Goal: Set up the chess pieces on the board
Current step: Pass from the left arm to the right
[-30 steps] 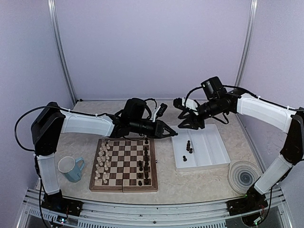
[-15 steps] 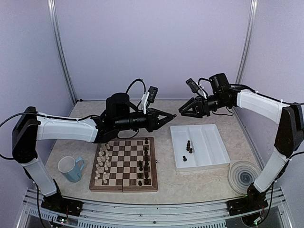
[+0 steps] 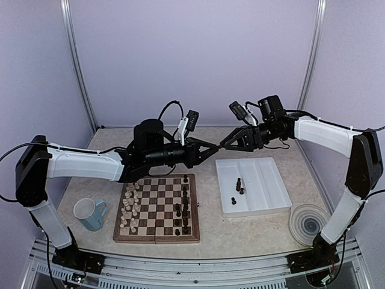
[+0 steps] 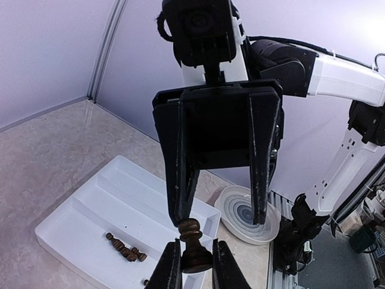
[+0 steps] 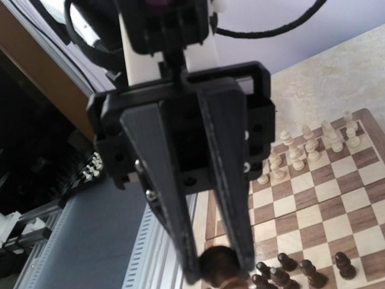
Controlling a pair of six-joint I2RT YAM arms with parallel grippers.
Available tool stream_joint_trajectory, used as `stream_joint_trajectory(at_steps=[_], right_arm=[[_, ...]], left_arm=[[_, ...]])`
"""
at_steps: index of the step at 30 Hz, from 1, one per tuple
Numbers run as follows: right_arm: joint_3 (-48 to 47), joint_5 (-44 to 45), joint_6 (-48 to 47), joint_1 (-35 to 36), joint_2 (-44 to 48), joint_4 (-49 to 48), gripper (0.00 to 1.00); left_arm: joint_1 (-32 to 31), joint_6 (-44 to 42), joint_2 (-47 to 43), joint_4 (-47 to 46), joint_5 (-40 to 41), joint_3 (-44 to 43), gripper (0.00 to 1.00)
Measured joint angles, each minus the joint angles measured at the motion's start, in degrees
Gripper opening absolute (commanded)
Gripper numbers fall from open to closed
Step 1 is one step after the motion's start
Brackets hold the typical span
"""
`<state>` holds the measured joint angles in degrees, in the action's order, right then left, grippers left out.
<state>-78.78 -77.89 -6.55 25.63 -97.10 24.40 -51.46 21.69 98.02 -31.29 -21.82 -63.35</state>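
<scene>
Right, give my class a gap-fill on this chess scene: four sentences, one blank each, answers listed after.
1. The left gripper is ____ on a dark chess piece.
2. The right gripper straddles that piece's top with its jaws ____.
3. In the top view, the blue mug stands ____ of the board.
4. The pieces in the white tray are all ____.

Missing words: shut; open; left; dark

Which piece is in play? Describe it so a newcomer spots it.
Look above the gap between the board and the white tray, where the left claw meets the right claw in mid-air. The left claw pinches one dark piece, the only one held aloft.
</scene>
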Motion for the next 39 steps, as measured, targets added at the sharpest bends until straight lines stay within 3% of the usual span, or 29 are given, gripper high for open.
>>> stream_joint_trajectory(at_steps=[4, 21, 29, 31, 34, 39], right_arm=[[0.0, -0.4, 0.4, 0.2, -0.9, -0.4, 0.40], [0.0, -0.9, 3.1, 0.7, -2.3, -3.0, 0.17], [0.0, -0.9, 3.7, 0.7, -2.6, -3.6, 0.11], [0.0, -0.9, 4.0, 0.7, -2.6, -3.7, 0.09], [-0.3, -0.6, 3.7, 0.7, -2.6, -3.5, 0.08], [-4.7, 3.0, -0.1, 1.4, -3.5, 0.5, 0.07]], left_arm=[[0.0, -0.1, 0.0, 0.0, 0.0, 0.2, 0.10], [0.0, 0.0, 0.0, -0.9, -0.6, 0.2, 0.10], [0.0, 0.0, 0.0, -0.9, -0.9, 0.2, 0.10], [0.0, 0.0, 0.0, -0.8, -0.9, 0.2, 0.18], [0.0, -0.2, 0.0, -0.1, -0.3, 0.0, 0.41], [1.1, 0.0, -0.2, 4.0, 2.2, -0.5, 0.55]])
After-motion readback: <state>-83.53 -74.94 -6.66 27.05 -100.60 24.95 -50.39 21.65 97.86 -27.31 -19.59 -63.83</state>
